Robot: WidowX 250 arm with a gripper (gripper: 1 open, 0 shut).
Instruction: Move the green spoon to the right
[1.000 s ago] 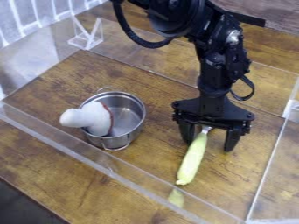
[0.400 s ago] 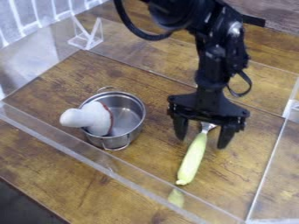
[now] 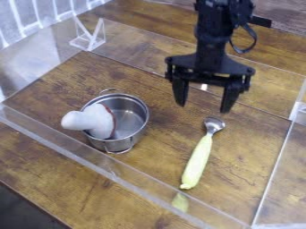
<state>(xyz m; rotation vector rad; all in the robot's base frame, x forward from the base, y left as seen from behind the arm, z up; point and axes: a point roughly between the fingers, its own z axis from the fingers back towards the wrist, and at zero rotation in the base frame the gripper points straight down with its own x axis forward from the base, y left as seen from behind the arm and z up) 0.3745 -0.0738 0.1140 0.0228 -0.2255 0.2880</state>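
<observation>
The green spoon [image 3: 199,159] lies flat on the wooden table at the right front, yellow-green handle toward the front edge, small silver bowl [image 3: 214,126] at its far end. My gripper [image 3: 205,93] hangs above the table just behind the spoon's bowl, fingers spread wide apart and empty. It does not touch the spoon.
A steel pot [image 3: 121,122] with a white rounded object [image 3: 86,122] leaning in it stands left of the spoon. A clear acrylic wall [image 3: 120,183] runs along the table's front and left edges. A clear stand [image 3: 89,35] sits at the back left.
The gripper has lifted up and away from the spoon and moved slightly left and back. The spoon stays where it lay, now fully uncovered including its silver bowl.
</observation>
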